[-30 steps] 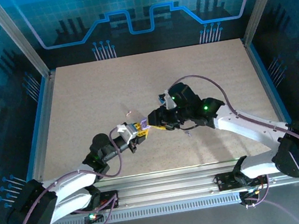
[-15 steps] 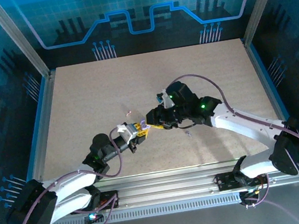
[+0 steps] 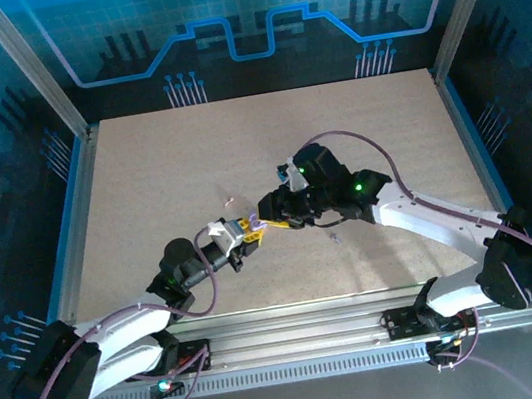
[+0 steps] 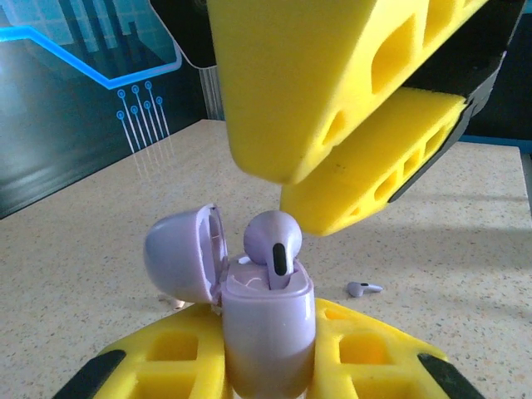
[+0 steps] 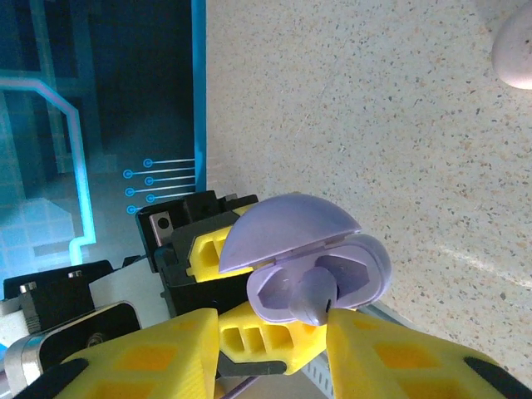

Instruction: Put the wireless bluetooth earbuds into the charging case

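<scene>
1. Clamping the lilac charging case from both sides, the left gripper has its yellow jaws closed down tight on the case body and holds it upright, off the table.
2. In the top view the left gripper and the right gripper meet tip to tip just toward 7 o'clock of the table's middle, the left arm reaching in from 7 o'clock and the right arm from 4 o'clock.
3. The case lid is swung open and hangs at 9 o'clock of the case mouth in the left wrist view.
4. One greyish-lilac earbud stands in the case mouth, its stem down in a slot and its rounded head above the rim.
5. The right gripper hangs at 12 o'clock of that earbud, jaws partly open; the lower fingertip is just beside the earbud's head, and contact cannot be judged.
6. From the right wrist, the same earbud sits inside the open case, in the gap between the right gripper's two spread fingers.
7. A second lilac earbud lies flat on the table at 3 o'clock of the case, well apart from it.
8. A tiny pale piece lies on the table at 11 o'clock of the grippers in the top view; it is too small to identify.
</scene>
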### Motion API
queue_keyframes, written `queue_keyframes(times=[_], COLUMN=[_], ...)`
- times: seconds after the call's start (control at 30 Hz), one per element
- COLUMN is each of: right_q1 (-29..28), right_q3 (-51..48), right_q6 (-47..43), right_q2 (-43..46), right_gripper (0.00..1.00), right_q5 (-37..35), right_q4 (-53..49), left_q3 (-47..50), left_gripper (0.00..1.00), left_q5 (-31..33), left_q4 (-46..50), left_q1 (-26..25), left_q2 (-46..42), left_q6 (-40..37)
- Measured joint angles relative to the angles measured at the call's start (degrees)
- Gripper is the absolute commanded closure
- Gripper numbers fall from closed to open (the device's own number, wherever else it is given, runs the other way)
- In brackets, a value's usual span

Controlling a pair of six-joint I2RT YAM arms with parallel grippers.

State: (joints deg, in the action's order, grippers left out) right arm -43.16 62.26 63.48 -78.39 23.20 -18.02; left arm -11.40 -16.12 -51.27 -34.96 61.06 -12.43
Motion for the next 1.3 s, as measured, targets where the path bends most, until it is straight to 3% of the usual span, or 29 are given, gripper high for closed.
queue_keyframes(times=[1.3], right_q1=[0.1], right_q3=[3.1], right_q6=[-1.2], right_q2=[-2.7], right_gripper=[0.62], right_q5=[1.7], right_q4=[0.4], left_q3=[0.0], left_gripper=[0.93], left_q5=[0.2], left_q4=[1.4], left_q1=[-0.5], left_q2=[-1.7], left_q6=[-0.2])
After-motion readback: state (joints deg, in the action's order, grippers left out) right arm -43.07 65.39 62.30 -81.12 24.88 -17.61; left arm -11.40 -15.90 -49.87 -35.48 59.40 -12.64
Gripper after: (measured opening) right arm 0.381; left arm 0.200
